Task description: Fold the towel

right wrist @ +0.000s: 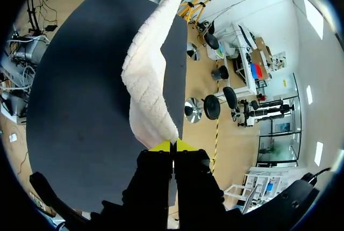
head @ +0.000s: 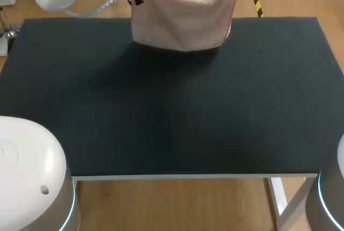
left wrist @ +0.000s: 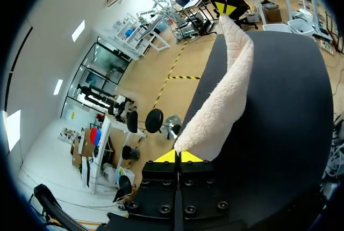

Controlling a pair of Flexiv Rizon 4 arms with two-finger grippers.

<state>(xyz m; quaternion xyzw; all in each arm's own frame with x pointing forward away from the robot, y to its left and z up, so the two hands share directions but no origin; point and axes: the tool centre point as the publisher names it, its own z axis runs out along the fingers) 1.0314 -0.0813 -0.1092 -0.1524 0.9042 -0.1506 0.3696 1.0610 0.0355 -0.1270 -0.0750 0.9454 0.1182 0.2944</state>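
One towel [head: 183,24], pale pink, hangs stretched between my two grippers. Its sagging lower edge hangs above the single black table [head: 172,113], near the far edge. My left gripper [left wrist: 179,157] is pinched tight on one upper corner, both yellow tips meeting on the cloth. My right gripper [right wrist: 173,146] is clamped the same way on the other corner. From each gripper, the towel runs straight ahead to the other.

Towel [head: 183,24] spans left end effector [left wrist: 180,157] to right end effector [right wrist: 173,146] over table [head: 172,113] rear.
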